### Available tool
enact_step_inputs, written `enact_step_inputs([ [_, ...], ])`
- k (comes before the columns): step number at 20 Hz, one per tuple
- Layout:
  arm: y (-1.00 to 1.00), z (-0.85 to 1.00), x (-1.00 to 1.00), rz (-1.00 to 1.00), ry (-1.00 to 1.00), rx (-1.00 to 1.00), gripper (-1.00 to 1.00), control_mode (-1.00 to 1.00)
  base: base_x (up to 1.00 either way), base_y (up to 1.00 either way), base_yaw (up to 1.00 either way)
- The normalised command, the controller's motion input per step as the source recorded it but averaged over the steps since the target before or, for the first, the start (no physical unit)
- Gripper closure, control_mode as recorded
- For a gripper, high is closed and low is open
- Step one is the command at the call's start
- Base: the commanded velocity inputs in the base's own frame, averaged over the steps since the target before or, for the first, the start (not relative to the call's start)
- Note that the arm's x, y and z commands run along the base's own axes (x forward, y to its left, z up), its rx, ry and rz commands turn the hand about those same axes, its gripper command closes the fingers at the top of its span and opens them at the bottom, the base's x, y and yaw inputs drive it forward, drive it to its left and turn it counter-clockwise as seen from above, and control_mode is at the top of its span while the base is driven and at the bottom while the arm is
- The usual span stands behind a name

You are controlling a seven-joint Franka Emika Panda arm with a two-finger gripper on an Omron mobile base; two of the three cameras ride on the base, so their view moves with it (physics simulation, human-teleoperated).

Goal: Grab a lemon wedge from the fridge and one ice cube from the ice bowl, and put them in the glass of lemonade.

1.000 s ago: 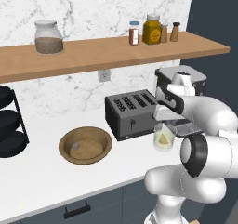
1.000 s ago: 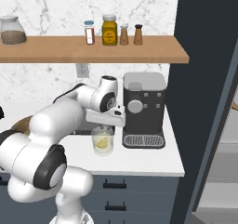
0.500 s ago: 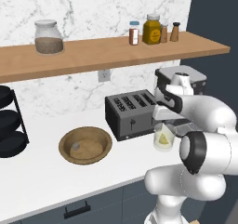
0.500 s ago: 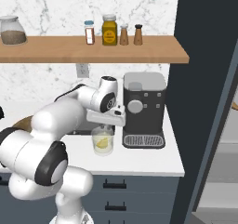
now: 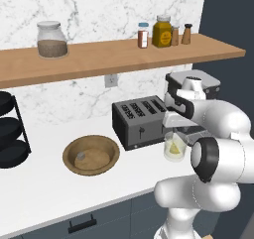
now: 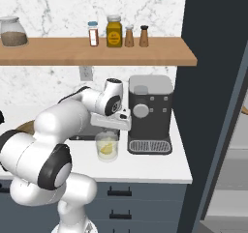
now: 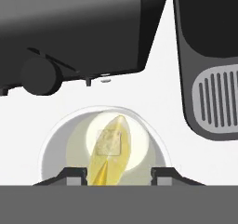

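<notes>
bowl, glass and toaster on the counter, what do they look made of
The ice bowl looks like wood, matte brown with faint grain. The glass of lemonade looks like clear glass or plastic: the yellow lemon wedge shows through it. The toaster looks like dark grey metal with a dull sheen, though possibly plastic.

On the counter (image 5: 44,186), the glass of lemonade (image 6: 107,146) stands before the toaster (image 5: 139,120) and just left of the coffee machine (image 6: 149,112), with the lemon wedge (image 7: 108,159) and an ice cube (image 7: 109,140) inside it. The gripper (image 7: 119,173) hangs directly above the glass, its fingertips apart on either side of the wedge. The ice bowl (image 5: 91,154) sits left of the toaster (one cube in it), with a tiered rack (image 5: 10,130) further left. Above, a shelf (image 5: 99,54) carries a lidded jar (image 5: 51,38) at its left and four small bottles (image 6: 115,31) at its right. The fridge (image 6: 208,96) stands right of the coffee machine.
</notes>
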Motion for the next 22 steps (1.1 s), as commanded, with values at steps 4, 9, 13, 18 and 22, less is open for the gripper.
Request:
enact_step_inputs([
  [4, 0.00, 0.00, -0.02, 0.00, 0.00, 0.00, -1.00, -1.00, 0.00, 0.00, 0.00],
  [9, 0.00, 0.00, -0.04, 0.00, 0.00, 0.00, -1.00, -1.00, 0.00, 0.00, 0.00],
  [13, 0.00, 0.15, -0.03, 0.00, -0.01, 0.00, -1.00, -1.00, 0.00, 0.00, 0.00],
  [18, 0.00, 0.29, -0.01, 0.00, -0.04, 0.01, -1.00, -1.00, 0.00, 0.00, 0.00],
  [22, 0.00, 0.29, -0.26, 0.00, -0.11, 0.04, -1.00, -1.00, 0.00, 0.00, 0.00],
])
